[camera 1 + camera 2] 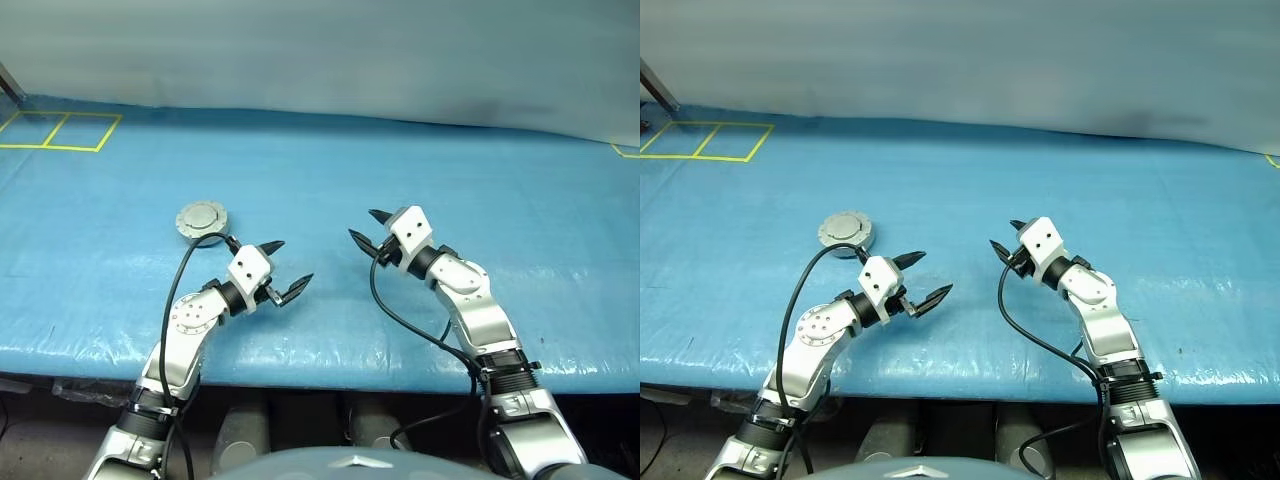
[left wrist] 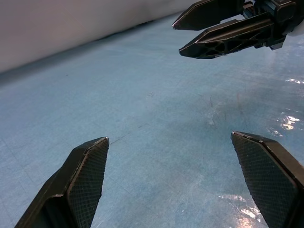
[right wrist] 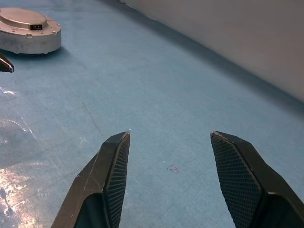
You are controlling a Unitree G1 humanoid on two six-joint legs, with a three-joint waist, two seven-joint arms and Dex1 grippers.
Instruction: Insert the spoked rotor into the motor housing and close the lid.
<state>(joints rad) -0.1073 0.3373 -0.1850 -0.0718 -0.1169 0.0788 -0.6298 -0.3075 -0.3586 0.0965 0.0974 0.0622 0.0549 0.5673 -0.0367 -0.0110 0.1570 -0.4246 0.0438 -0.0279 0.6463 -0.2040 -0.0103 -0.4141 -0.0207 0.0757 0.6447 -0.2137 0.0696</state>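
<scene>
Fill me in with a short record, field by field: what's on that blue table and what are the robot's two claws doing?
surface: blue table cover
motor housing: round silver puck, lid closed, plain grey top with raised centre showing
spoked rotor: cannot tell where it is
left end effector: open, holding nothing, just in front of the puck
right end effector: open, holding nothing, apart from the puck
markings: yellow tape squares at the far left corner

The housing (image 1: 203, 220) sits on the worktop (image 1: 420, 160), lid (image 3: 23, 19) closed, left of centre. Left gripper (image 1: 282, 268) hovers just nearer the front edge; right gripper (image 1: 368, 228) well to its right.
</scene>
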